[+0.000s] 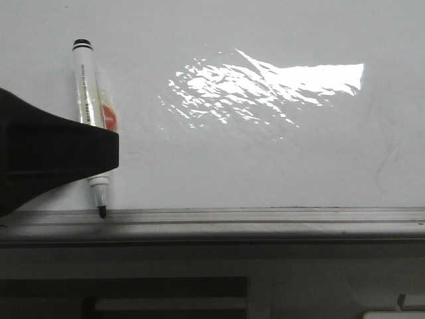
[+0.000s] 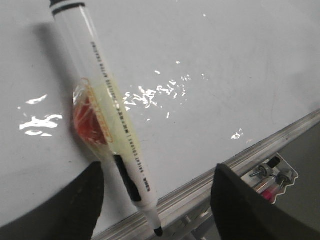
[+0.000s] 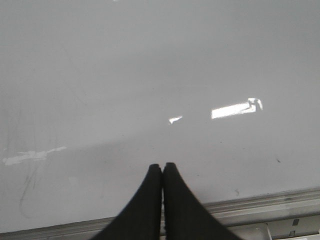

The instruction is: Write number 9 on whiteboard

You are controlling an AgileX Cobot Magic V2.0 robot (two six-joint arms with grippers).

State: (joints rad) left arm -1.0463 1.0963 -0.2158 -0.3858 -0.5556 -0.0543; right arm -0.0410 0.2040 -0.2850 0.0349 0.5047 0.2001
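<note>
You were working at what looked like a robot test bench in a lab or office room, though little of the room itself showed. A large glossy whiteboard [image 1: 265, 153] lay flat as the work surface, filling nearly all of each view, with a grey aluminium edge rail [image 1: 265, 216] along its near side. Bright glare [image 1: 265, 83] from a window or overhead light spread across the board, and faint smudges marked it. A dry-erase marker [image 1: 89, 113] lay on it. Beyond the rail, the left wrist view showed a packet of spare markers [image 2: 270, 177]. Below the board in the front view, you could see plain grey framing [image 1: 166, 292].
</note>
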